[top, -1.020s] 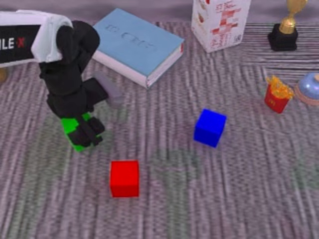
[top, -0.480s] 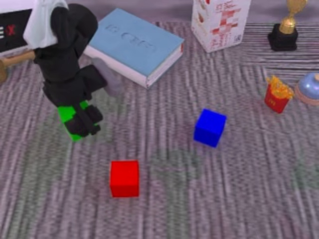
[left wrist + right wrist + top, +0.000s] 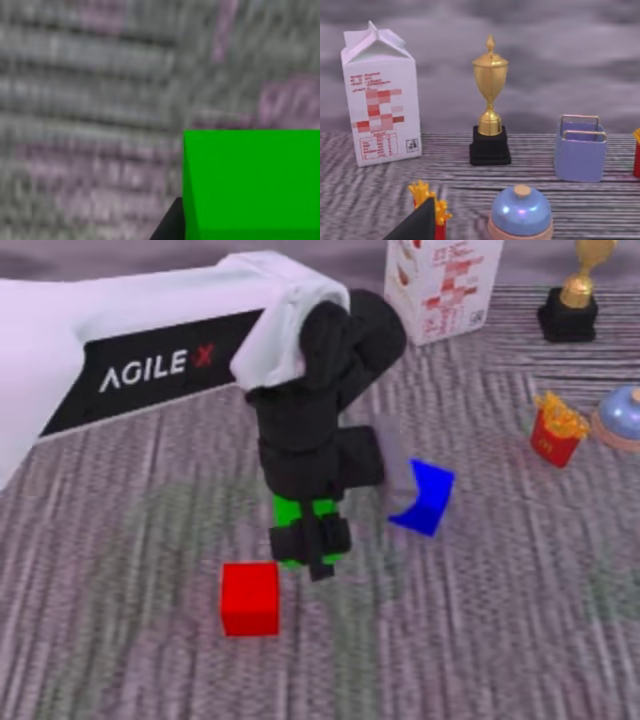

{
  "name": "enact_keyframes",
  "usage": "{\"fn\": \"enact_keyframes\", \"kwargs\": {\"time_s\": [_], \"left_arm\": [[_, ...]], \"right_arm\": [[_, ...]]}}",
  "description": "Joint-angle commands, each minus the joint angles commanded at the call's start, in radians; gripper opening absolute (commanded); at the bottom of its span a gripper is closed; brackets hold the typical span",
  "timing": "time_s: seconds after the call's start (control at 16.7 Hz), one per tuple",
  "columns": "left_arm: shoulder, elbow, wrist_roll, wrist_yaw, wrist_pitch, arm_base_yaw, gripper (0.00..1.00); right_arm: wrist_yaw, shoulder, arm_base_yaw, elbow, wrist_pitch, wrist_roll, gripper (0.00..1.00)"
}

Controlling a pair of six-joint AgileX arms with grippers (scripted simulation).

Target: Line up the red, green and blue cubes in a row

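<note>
My left gripper (image 3: 310,545) is shut on the green cube (image 3: 288,508) and holds it near the table's middle, just up and to the right of the red cube (image 3: 249,598). The blue cube (image 3: 428,498) sits to the right of the gripper, with its left side covered by the arm. In the left wrist view the green cube (image 3: 250,185) fills the area beside one dark fingertip (image 3: 172,226). The red cube rests alone on the cloth. My right gripper (image 3: 422,224) is out of the top view and shows only as a dark tip in its own wrist view.
Along the back stand a milk carton (image 3: 442,285) and a gold trophy (image 3: 575,295). At the right edge are a red fries carton (image 3: 556,430) and a blue bell (image 3: 625,418). A pale blue basket (image 3: 580,150) shows in the right wrist view.
My left arm has swung right with the green cube, from the table's left side to a spot between the red and blue cubes. It now covers the blue book.
</note>
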State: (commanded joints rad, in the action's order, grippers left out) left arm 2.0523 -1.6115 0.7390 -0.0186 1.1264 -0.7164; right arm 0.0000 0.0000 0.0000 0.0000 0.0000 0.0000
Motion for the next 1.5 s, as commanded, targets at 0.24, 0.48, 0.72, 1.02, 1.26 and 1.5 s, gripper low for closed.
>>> {"fn": "enact_keyframes", "kwargs": {"time_s": [0.24,0.48,0.72,1.02,1.26,1.5], "left_arm": [[0.003,-0.037,0.02,-0.001,0.021,-0.112,0.0],[0.0,-0.035,0.02,0.0,0.019,-0.111,0.0],[0.03,0.02,0.026,-0.003,-0.056,-0.119,0.0],[0.086,0.116,0.018,-0.001,-0.218,-0.115,0.0],[0.089,0.119,0.019,-0.001,-0.221,-0.116,0.0],[0.089,0.119,0.019,-0.001,-0.221,-0.116,0.3]], "right_arm": [[0.0,0.0,0.0,0.0,0.0,0.0,1.0],[0.0,0.0,0.0,0.0,0.0,0.0,1.0],[0.0,0.0,0.0,0.0,0.0,0.0,1.0],[0.0,0.0,0.0,0.0,0.0,0.0,1.0],[0.0,0.0,0.0,0.0,0.0,0.0,1.0],[0.0,0.0,0.0,0.0,0.0,0.0,1.0]]}}
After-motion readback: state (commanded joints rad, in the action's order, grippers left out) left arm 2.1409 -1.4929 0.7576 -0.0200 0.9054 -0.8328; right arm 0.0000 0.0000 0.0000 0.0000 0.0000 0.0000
